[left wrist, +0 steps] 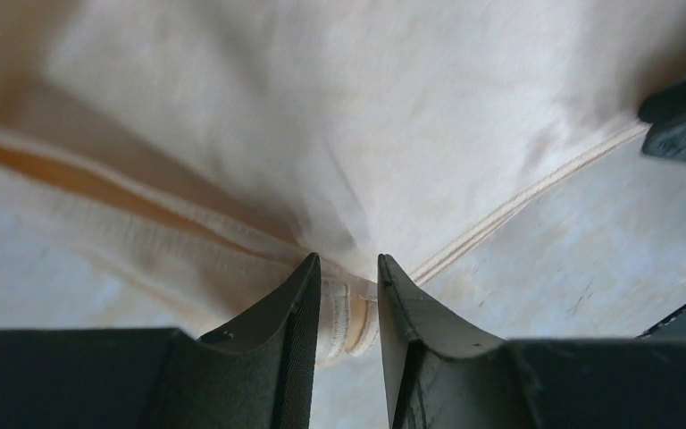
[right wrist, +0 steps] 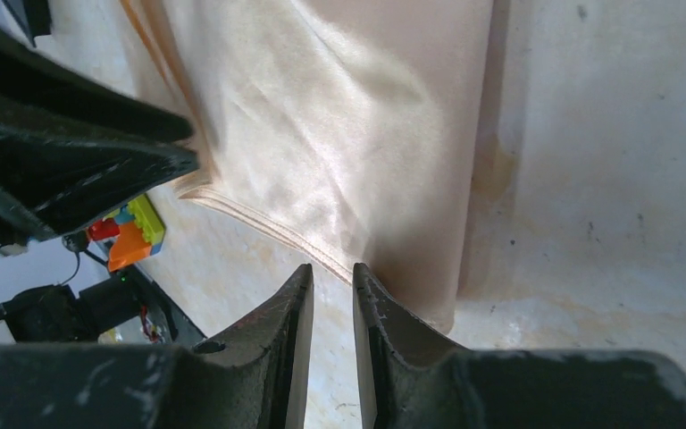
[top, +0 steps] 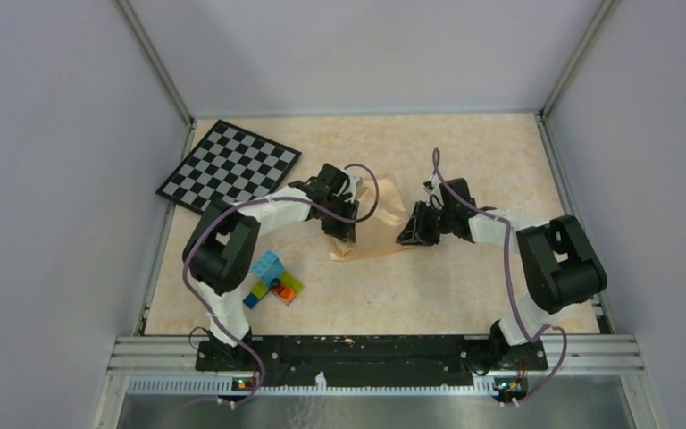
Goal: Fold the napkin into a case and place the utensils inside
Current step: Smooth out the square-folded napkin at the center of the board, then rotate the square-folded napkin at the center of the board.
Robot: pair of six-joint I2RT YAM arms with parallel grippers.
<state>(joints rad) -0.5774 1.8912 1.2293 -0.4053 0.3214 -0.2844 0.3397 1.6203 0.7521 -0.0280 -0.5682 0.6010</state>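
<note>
Two robot arms meet over a peach-orange napkin lying rumpled and partly folded near the middle of a pale marbled table, the cloth stretched between the two grippers. The left gripper is down at the napkin's left end; its wrist camera shows the two dark fingers drawn close on a stitched, hemmed corner of the napkin, which sits bunched between them just above the tabletop. The right gripper is at the cloth's right edge, facing the left one across the fabric. Its wrist view shows its fingers brought almost together with only a thin slit between them, their tips right at the napkin's hemmed edge; the right-hand finger overlaps the cloth, but whether any fabric is actually caught in the slit cannot be told. In that same view the cloth shows a smooth folded sheet with a straight edge on the right and layered hems at the upper left, where the left gripper's black body looms. A black-and-white checkerboard lies at an angle in the far left corner of the table, well apart from the cloth. A cluster of coloured toy bricks sits on the near left, beside the left arm's elbow.
</note>
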